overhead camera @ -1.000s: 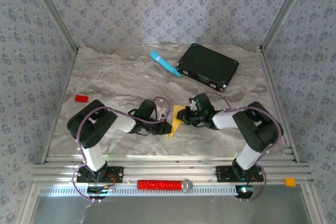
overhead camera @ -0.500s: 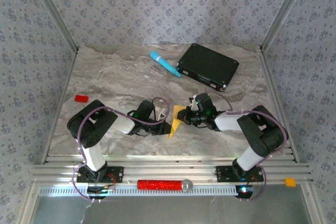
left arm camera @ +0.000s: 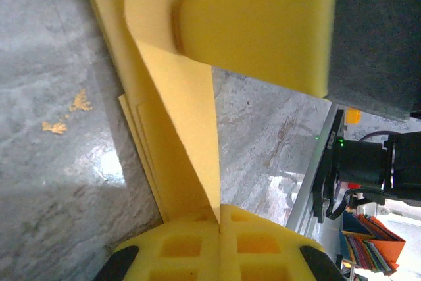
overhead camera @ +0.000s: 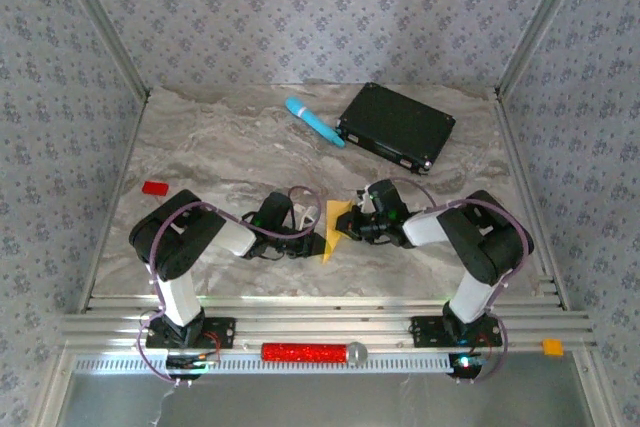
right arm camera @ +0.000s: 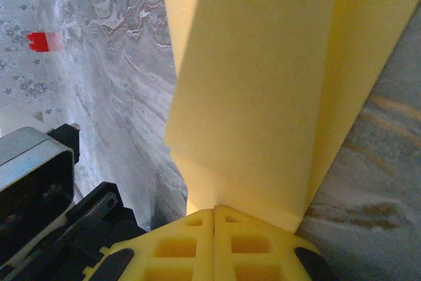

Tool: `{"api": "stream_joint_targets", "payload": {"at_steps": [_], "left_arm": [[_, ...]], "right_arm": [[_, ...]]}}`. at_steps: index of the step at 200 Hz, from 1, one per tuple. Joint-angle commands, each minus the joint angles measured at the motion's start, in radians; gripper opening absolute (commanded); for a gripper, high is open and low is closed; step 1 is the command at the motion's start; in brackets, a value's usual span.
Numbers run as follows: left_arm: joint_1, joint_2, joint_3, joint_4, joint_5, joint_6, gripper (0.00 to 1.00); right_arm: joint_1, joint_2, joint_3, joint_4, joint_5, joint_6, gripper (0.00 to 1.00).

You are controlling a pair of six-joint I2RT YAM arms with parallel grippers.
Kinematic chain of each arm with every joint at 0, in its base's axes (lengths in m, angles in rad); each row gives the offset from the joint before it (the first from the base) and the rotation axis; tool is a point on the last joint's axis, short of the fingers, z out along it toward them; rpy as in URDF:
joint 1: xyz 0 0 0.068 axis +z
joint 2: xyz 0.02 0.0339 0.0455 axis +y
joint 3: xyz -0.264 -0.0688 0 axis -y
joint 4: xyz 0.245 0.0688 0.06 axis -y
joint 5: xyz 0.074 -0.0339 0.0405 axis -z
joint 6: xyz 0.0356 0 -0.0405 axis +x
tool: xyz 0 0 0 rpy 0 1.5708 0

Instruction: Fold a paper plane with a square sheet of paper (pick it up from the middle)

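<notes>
Very little has moved since the earlier pictures: the right arm has only shifted its elbow slightly, and the sheet of paper (overhead camera: 334, 229) stays in the same place, near the middle of the near edge of the worktop (overhead camera: 220, 147). The left claw (left arm camera: 219, 220) has its pads pressed together on a raised fold of the sheet. The right claw (right arm camera: 214, 218) is clamped on the sheet from the other side. From above, the wrists cover the fingers and part of the sheet. In both wrist views the sheet is cut off, so I cannot make out its full shape. A black box (overhead camera: 396, 127) lies toward the far right corner.
</notes>
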Motion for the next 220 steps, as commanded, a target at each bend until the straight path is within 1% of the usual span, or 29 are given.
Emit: {"api": "stream_joint_targets", "payload": {"at_steps": [1,49,70,79,93,107,152,162,174,179,194,208,220], "left_arm": [[0.012,0.058,-0.057,-0.145,-0.080,-0.004,0.00],[0.011,0.056,-0.057,-0.153,-0.087,-0.005,0.00],[0.011,0.040,-0.054,-0.180,-0.092,0.008,0.00],[0.012,0.026,-0.054,-0.191,-0.091,0.013,0.02],[0.011,-0.001,-0.052,-0.208,-0.079,0.027,0.08],[0.005,-0.027,-0.045,-0.237,-0.066,0.041,0.10],[-0.023,-0.129,-0.046,-0.338,-0.062,0.076,0.19],[-0.024,-0.168,-0.056,-0.360,-0.079,0.074,0.20],[-0.023,-0.233,-0.070,-0.388,-0.111,0.070,0.25],[-0.022,-0.262,-0.074,-0.401,-0.124,0.069,0.25],[-0.023,-0.358,-0.079,-0.443,-0.164,0.059,0.25],[-0.018,-0.436,-0.075,-0.465,-0.189,0.043,0.19],[-0.008,-0.474,-0.061,-0.484,-0.198,0.036,0.14]], "right_arm": [[0.007,0.026,0.030,0.007,-0.014,0.009,0.06],[0.015,0.039,0.047,-0.062,0.023,-0.012,0.08],[0.030,0.045,0.108,-0.255,0.085,-0.079,0.07],[0.047,0.051,0.142,-0.356,0.125,-0.114,0.06],[0.071,0.071,0.186,-0.484,0.183,-0.158,0.05],[0.089,0.094,0.206,-0.544,0.213,-0.173,0.04],[0.101,0.092,0.184,-0.530,0.229,-0.151,0.03],[0.105,0.087,0.182,-0.530,0.230,-0.149,0.03],[0.111,0.081,0.179,-0.530,0.232,-0.142,0.03],[0.114,0.078,0.179,-0.530,0.231,-0.138,0.03],[0.120,0.068,0.167,-0.513,0.231,-0.118,0.03],[0.123,0.055,0.150,-0.485,0.226,-0.087,0.02],[0.129,0.041,0.133,-0.462,0.232,-0.056,0.02]]}}
